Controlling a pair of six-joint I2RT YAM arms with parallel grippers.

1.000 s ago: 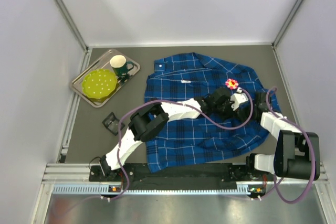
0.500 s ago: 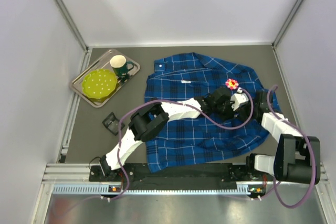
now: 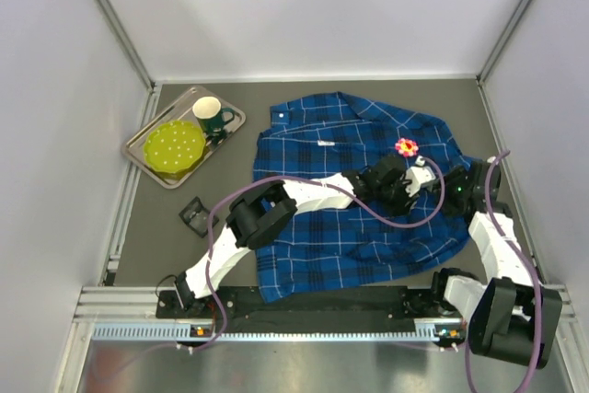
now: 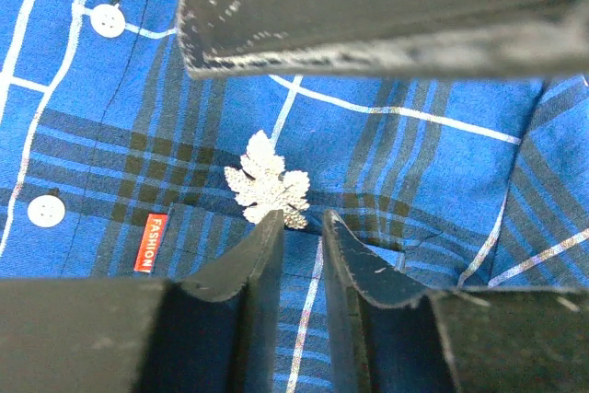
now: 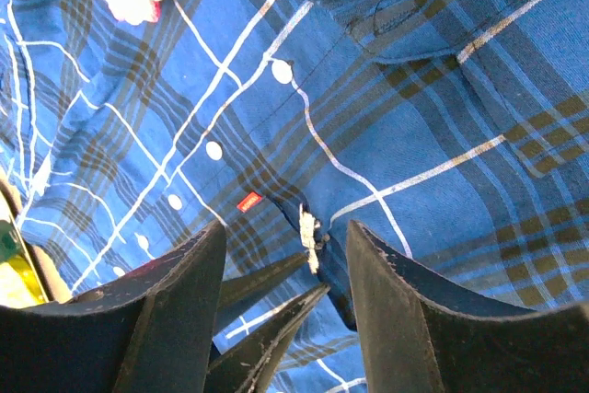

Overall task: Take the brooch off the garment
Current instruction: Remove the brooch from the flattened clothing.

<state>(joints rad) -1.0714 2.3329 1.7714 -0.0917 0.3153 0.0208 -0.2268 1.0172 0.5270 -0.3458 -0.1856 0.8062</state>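
Note:
The garment (image 3: 350, 218) lies spread flat on the grey table. A silver leaf-shaped brooch (image 4: 267, 181) is pinned to it beside a red label. In the right wrist view the brooch (image 5: 309, 232) shows edge-on on a raised fold. My left gripper (image 4: 302, 218) is open only a little, its tips at the leaf's lower edge and shirt cloth showing in the gap. My right gripper (image 5: 285, 236) stands wide open, its jaws on either side of the brooch and of the left gripper's fingers (image 5: 276, 301). From above, both grippers (image 3: 409, 186) (image 3: 448, 186) meet over the shirt's right side and hide the brooch.
A pink flower ornament (image 3: 406, 146) sits on the shirt just beyond the grippers. A metal tray (image 3: 140, 161) at the back left holds a green cup (image 3: 212, 117) and a yellow-green dish (image 3: 175, 146). A small black object (image 3: 195, 215) lies near the tray.
My right gripper has opened wide and its arm has drawn back to the right. The left gripper's jaws have parted slightly. The shirt has not shifted.

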